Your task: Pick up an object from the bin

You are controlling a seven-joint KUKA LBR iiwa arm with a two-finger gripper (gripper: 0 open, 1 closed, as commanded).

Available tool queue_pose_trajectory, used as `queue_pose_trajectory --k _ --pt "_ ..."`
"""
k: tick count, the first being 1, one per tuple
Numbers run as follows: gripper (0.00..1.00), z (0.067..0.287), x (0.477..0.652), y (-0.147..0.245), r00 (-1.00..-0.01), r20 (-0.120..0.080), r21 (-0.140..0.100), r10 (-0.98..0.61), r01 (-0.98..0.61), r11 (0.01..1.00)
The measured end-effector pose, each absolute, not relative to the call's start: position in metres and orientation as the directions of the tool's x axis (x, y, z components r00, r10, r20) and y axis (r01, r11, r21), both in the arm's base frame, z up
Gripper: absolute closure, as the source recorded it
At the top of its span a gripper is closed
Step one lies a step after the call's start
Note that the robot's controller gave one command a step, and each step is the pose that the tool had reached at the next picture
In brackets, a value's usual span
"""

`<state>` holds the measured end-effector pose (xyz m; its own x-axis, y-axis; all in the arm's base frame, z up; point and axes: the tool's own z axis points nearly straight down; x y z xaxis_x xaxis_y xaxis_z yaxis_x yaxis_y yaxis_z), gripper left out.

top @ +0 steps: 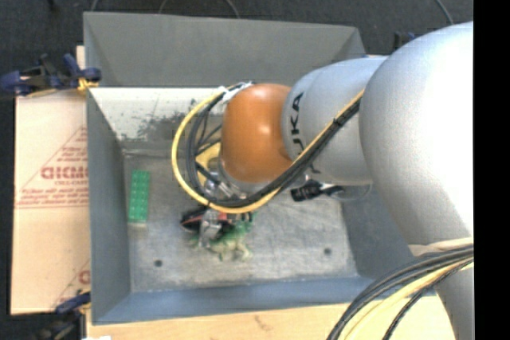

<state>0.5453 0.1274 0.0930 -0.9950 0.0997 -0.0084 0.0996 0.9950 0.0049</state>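
Observation:
My gripper [212, 230] is low over the bin floor near the middle, mostly hidden under the arm's wrist. Right below and beside it lies a small cluster of things: a green and pale piece [233, 244] at its right and a red and black piece [191, 219] at its left. What exactly these small pieces are cannot be made out. A green studded block [140, 197] lies flat well to the left, apart from the gripper, near the bin's left wall.
A yellow thing [208, 160] peeks out behind the arm's cables toward the back of the bin. The arm with its orange cover covers the bin's right and middle part. Bare floor shows along the front and between the green block and the cluster.

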Motion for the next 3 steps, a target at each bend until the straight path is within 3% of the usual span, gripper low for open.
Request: queue_pose_trajectory --k 1,2,3 --pt "1.00 0.164 0.549 0.122 -0.992 -0.001 0.001 0.128 0.128 0.992" --pt "1.00 0.164 0.549 0.122 -0.992 -0.001 0.001 0.129 0.129 0.992" --pt "1.00 0.204 0.556 0.124 -0.990 0.003 -0.001 0.138 0.138 0.990"
